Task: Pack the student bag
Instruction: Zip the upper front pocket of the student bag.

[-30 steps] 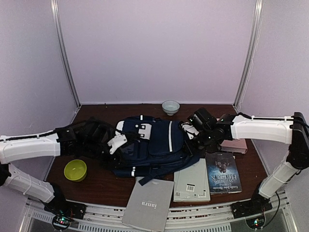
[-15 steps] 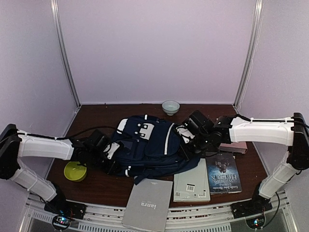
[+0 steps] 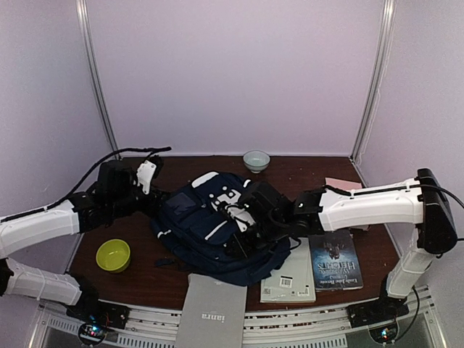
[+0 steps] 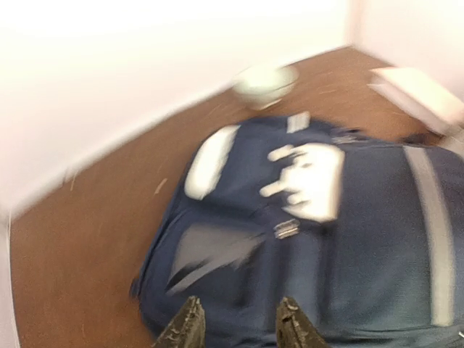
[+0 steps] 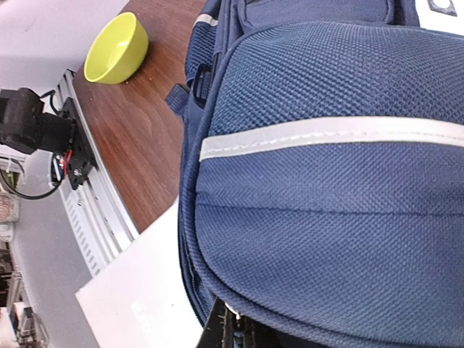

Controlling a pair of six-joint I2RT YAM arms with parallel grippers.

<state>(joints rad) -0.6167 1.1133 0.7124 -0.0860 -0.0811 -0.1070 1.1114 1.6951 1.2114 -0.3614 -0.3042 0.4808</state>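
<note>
My right gripper [image 3: 243, 223] lies across the bag [image 3: 192, 217] at mid-table, jaws closed on its coarse navy weave. The pinch itself is cut off at the bottom edge of the wrist view, where only dark finger stubs show beneath a bulging pocket. The bag slumps in a rounded heap on the brown wood table [image 3: 145, 279], crossed by thin white stripes, with pale patches near its top; part of its right side is hidden under my forearm. My left gripper [image 3: 150, 168] hangs above the table off the bag's left end, jaws partly apart and holding nothing. Its wrist view is smeared by blur, so zips and buckles read only as pale blots. A glossy lime bowl [image 3: 114, 255] sits near the left edge, a small pale bowl [image 3: 256, 160] by the back wall. In front, a matte grey book [image 3: 210, 315] juts over the table's near edge, a white book [image 3: 288, 279] with a barcode is partly covered by the bag, and a dark book [image 3: 335, 259] lies flat beside it — its title too small to read.
</note>
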